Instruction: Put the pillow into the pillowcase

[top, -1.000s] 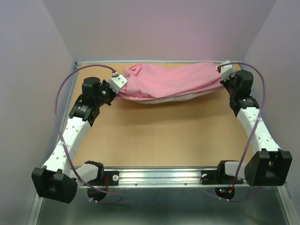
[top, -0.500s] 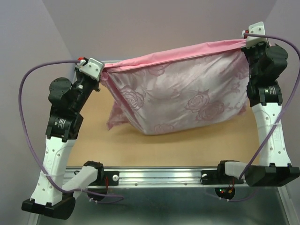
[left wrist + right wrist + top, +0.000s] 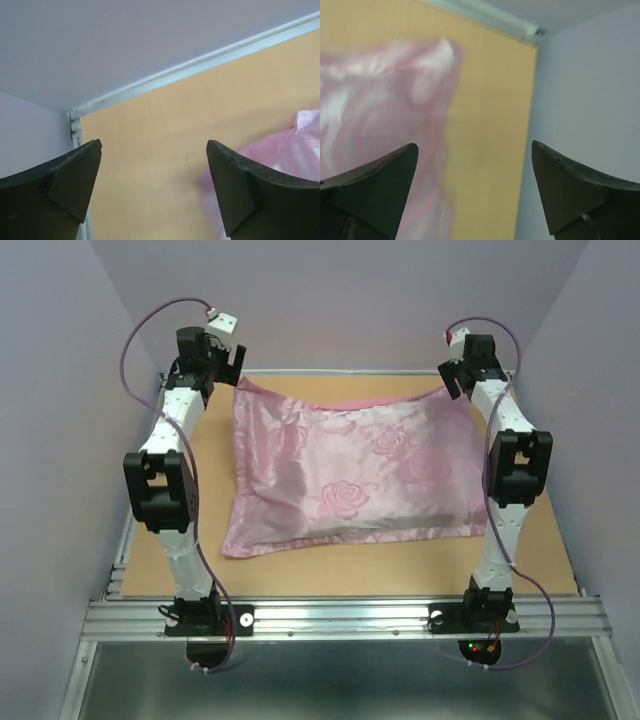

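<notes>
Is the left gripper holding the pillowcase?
No, the left gripper stands open over the table, and the pillowcase lies beside it.

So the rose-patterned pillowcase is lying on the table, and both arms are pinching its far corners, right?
Not quite. The pillowcase does lie on the table, rose pattern up, but neither arm is pinching it. The left fingers and the right fingers are spread wide with nothing between them, as both wrist views show.

Pillowcase (image 3: 380,115) blurred in the right wrist view, cut off at its left and bottom edges.
</notes>
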